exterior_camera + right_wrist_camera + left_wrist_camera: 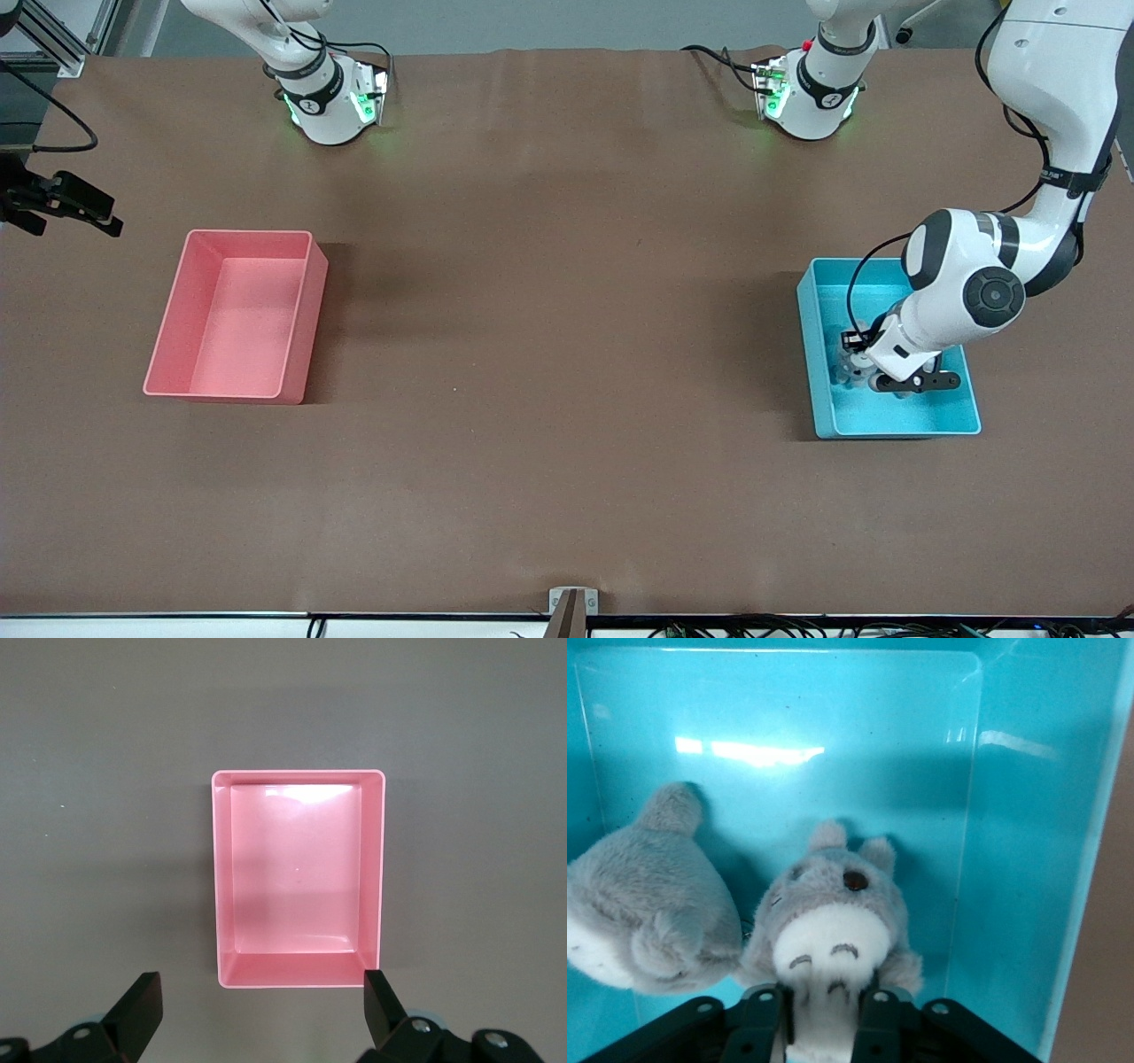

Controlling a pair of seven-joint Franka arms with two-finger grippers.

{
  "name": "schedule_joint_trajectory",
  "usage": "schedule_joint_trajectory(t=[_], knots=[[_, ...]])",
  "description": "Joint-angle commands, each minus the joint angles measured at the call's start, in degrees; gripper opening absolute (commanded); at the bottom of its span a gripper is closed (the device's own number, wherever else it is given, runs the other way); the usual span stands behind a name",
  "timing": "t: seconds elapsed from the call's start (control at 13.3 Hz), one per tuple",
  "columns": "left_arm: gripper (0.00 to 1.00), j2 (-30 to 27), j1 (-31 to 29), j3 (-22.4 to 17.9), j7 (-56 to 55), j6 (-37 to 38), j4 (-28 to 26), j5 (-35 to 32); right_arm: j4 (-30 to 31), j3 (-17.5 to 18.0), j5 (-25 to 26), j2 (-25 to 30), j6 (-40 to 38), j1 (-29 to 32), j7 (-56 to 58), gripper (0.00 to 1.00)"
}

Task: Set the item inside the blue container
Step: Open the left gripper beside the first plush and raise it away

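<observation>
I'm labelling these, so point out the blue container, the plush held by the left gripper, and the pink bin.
blue container (pixel 886 421), front view, bare floor.
held plush (pixel 831 904), left wrist view, face.
pink bin (pixel 239 328), front view, floor.

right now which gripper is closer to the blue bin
Left. The left gripper is down inside the blue bin, shut on a grey plush toy. The right gripper is open, up over the table at the right arm's end, by the pink bin.
</observation>
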State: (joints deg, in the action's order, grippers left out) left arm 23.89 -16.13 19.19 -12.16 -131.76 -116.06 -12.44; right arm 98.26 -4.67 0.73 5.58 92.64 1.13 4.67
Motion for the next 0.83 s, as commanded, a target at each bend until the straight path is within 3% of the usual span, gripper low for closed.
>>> schedule_joint_trajectory(t=[0.0,0.53,0.75], knots=[[1.00,-2.2,-0.7,0.7,0.2,0.1,0.1,-1.3,1.6,0.2,-0.6,1.4,0.9,0.4,2.3,1.00],[1.00,-10.0,-0.9,1.1,1.3,9.3,2.7,-0.3,1.5,0.0,-2.1,1.5,0.0,0.4,0.4,1.00],[1.00,-16.1,-3.1,0.9,9.8,19.6,5.5,6.9,1.5,0.2,-2.0,1.6,-0.4,0.3,-1.1,1.00]])
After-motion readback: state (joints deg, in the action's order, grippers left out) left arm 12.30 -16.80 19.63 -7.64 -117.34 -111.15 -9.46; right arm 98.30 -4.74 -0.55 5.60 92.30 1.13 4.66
